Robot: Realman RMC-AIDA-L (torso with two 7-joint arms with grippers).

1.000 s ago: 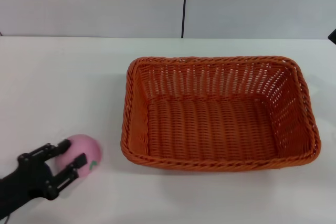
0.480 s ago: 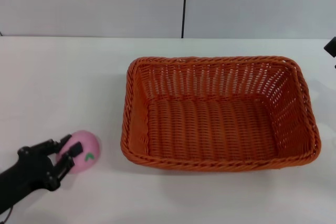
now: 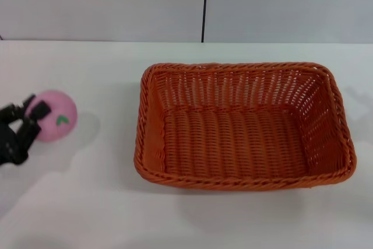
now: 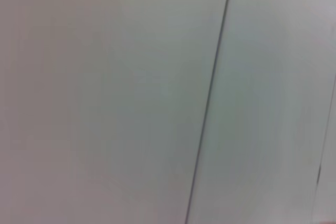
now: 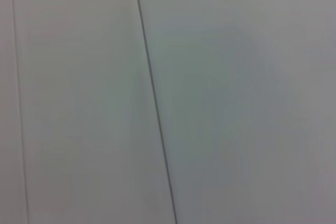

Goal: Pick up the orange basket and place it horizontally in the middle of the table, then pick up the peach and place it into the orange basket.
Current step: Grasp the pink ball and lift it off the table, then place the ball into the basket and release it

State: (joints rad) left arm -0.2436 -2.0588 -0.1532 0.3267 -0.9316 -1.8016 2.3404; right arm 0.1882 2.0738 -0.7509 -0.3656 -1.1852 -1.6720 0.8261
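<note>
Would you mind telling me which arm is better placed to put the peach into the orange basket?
The left. Its pincer already grips the peach, lifted above the table to the left of the orange basket. The right arm is out of view.

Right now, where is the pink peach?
In the head view the peach is held up in the left gripper at the far left, above the table and well apart from the orange basket.
</note>
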